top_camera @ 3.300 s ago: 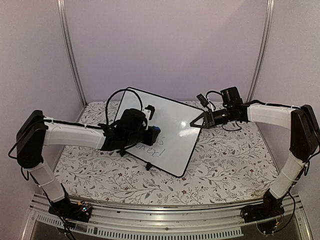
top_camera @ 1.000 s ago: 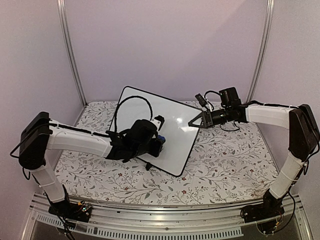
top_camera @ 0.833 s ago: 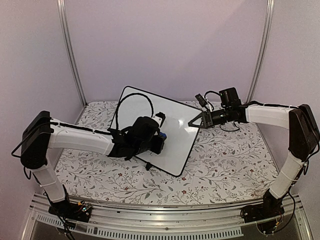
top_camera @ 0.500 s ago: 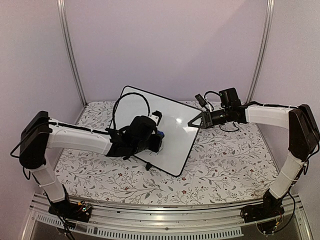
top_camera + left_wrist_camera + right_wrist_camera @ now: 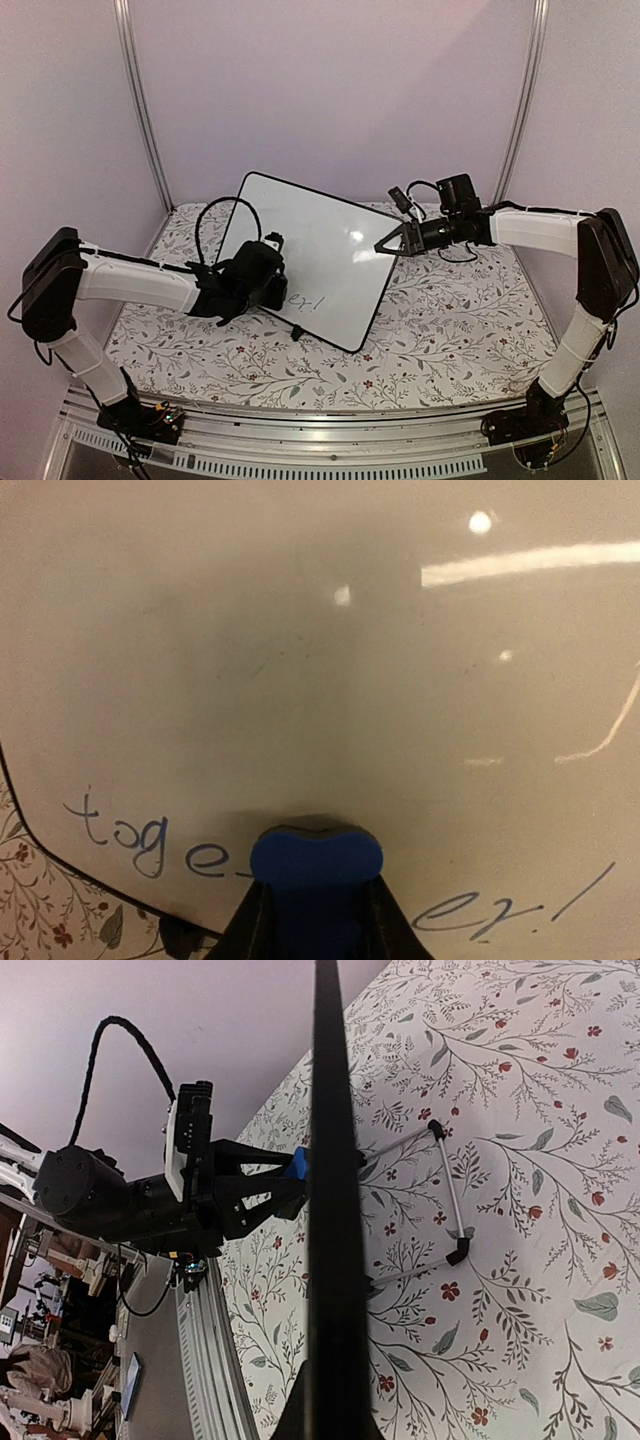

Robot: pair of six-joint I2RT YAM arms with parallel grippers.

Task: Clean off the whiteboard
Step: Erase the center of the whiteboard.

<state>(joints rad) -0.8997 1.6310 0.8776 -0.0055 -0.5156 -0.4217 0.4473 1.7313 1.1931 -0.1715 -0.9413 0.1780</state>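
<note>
Across the middle of the flowered table [image 5: 450, 330] your whiteboard [image 5: 320, 245] stands propped up, tilted back on its wire stand [image 5: 452, 1195] with one corner turned toward the arms. A board leaning like that would slide or tip under a wipe. That looks like the reason your right claw [image 5: 384, 245] is clamped on its upper right edge; in the right wrist view that edge runs as a dark strip straight down between the fingers.

Your left claw [image 5: 318, 920] is clenched on the blue eraser [image 5: 316, 856]. The pad is pressed flat to the board low down, sitting right on the line of handwriting [image 5: 130, 832]. It covers the middle of the word, so "toge" shows to its left and "er!" [image 5: 500, 910] to its right. A faint curved reflection [image 5: 605, 735] also shows higher up at the right.

The upper board looks clean, so I judge you are well along, with this bottom line left. Sideways strokes along that line seem called for. Keep the pressure modest, since the lower rim sits close by.
</note>
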